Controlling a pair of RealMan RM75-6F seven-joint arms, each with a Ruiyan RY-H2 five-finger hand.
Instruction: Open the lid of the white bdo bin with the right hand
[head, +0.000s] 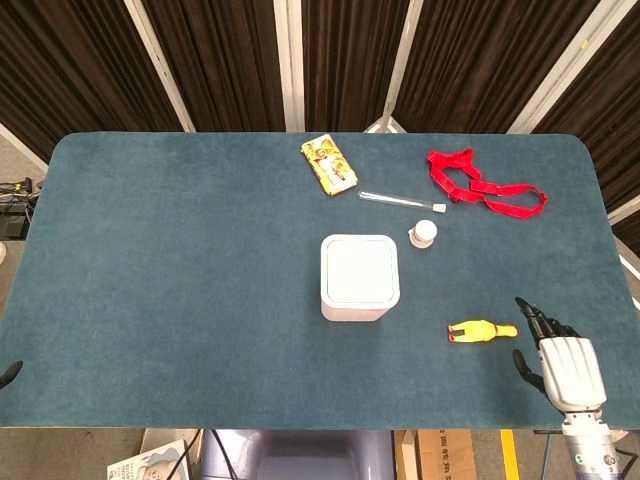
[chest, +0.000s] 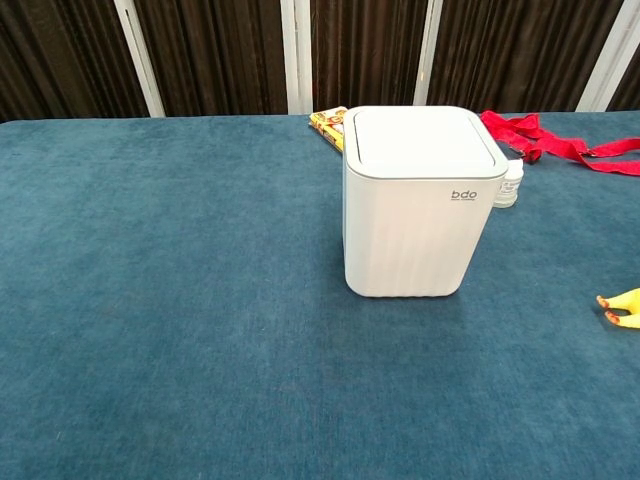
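The white bdo bin (head: 359, 277) stands upright near the middle of the blue table, its lid (chest: 421, 140) flat and closed. The chest view shows the bin's front (chest: 412, 230) with the bdo mark. My right hand (head: 558, 363) hovers at the table's front right corner, empty, fingers extended and apart, well to the right of the bin. It does not show in the chest view. Only a dark tip of my left hand (head: 8, 374) peeks in at the left edge of the head view; its fingers are hidden.
A yellow rubber chicken (head: 482, 331) lies between the bin and my right hand. A small white bottle (head: 423, 234) stands just behind the bin's right side. Farther back lie a thin tube (head: 400, 201), a yellow snack packet (head: 329, 165) and a red strap (head: 483, 184).
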